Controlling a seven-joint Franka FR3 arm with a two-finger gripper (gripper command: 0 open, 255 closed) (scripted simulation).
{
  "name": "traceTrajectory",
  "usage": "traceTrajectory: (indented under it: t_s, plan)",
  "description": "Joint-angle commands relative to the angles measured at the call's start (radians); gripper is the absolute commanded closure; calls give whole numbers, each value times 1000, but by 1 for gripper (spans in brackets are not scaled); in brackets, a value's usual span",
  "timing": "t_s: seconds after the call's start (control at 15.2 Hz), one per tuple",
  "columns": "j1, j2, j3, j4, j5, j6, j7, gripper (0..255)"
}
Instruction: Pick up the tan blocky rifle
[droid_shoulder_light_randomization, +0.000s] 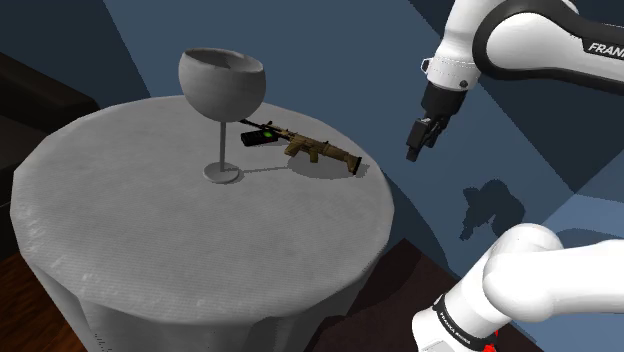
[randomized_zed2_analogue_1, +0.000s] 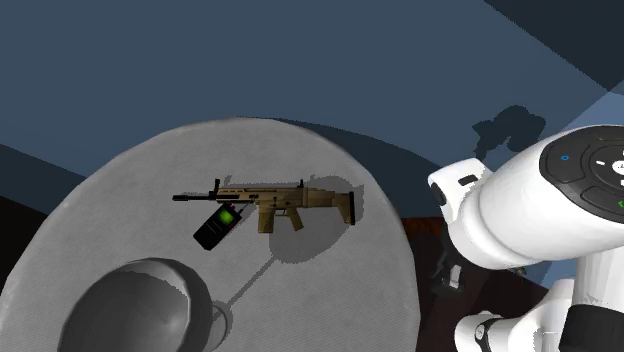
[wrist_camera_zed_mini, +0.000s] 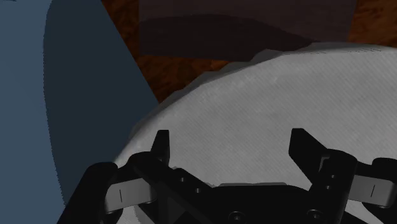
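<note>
grey goblet (randomized_zed2_analogue_1: 138, 305) cut off by the second exterior view's bottom edge, white arm (randomized_zed2_analogue_1: 540, 210) cropped at its right edge

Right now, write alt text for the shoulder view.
A tan rifle lies on a round grey table beside a black radio and a grey goblet. The black gripper hangs beyond the table's edge, apart from the rifle.

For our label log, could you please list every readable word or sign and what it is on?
"FRAN", cut by the edge: on the arm.
Lettering on the lower band: too small to read.
On the radio: nothing legible.
On the rifle and glass: none.
</note>
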Motion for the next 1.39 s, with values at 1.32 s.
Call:
traceTrajectory:
  t_s: [1.32]
  plan:
    - [0,762,-42,443,-68,337,-169,0]
